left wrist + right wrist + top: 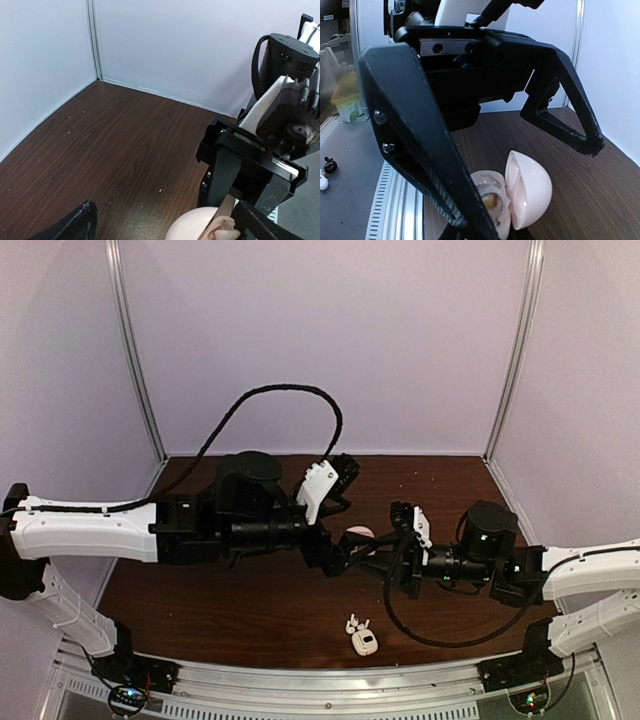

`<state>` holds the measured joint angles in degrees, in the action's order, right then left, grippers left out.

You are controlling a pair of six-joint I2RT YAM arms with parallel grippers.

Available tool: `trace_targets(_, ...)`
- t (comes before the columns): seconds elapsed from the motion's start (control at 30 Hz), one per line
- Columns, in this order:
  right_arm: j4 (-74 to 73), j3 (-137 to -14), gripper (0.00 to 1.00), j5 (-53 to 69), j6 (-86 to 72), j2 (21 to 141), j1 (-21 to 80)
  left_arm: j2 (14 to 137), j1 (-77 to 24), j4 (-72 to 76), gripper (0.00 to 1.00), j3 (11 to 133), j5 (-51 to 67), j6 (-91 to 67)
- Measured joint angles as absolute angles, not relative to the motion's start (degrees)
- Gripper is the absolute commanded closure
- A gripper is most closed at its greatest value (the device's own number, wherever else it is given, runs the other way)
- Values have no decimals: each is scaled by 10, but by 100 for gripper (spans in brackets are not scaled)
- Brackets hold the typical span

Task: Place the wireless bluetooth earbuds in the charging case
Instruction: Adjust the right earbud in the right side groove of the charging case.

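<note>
Right gripper [374,554] sits clenched at mid-table, and the wrist views show it clamped on the base of a pink shell [527,185] whose hinged lid stands open. The left gripper [340,552] is spread wide, one finger on either side of that shell, touching nothing that can be seen. Only the right one is on the task's things. The white case [366,642] lies on the table [250,600] near the front edge, roughly midway between the two arm bases. The two earbuds [353,623] lie just beside it on its far side; whether they touch it, or whether its lid is up, is too small to tell. Judged from this, no earbud is seated and the insertion proper has not begun, since both arms are occupied with the pink shell well behind the case. The next move would call for freeing a gripper, bringing it toward the front edge, and pinching one tiny bud by its stem while the case is steadied or opened. Room is tight there: the metal rail [300,680] runs close in front of the case, and a black cable [430,638] from the right arm sags in a loop just to its right, where a descending wrist could snag. Open wood to the left of the case looks the easier approach, and the walls [320,340] stand well apart from everything.
</note>
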<state>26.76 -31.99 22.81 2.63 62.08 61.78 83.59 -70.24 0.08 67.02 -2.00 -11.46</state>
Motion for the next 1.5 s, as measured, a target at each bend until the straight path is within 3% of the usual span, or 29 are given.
trace_targets(1.03, 291, -315, 100, 245, 15, 610, 624, 838, -686, 74, 2, 643, 114, -98)
trace_targets(1.5, 349, -295, 100, 245, -15, 620, 601, 766, -690, 28, 3, 627, 127, -42)
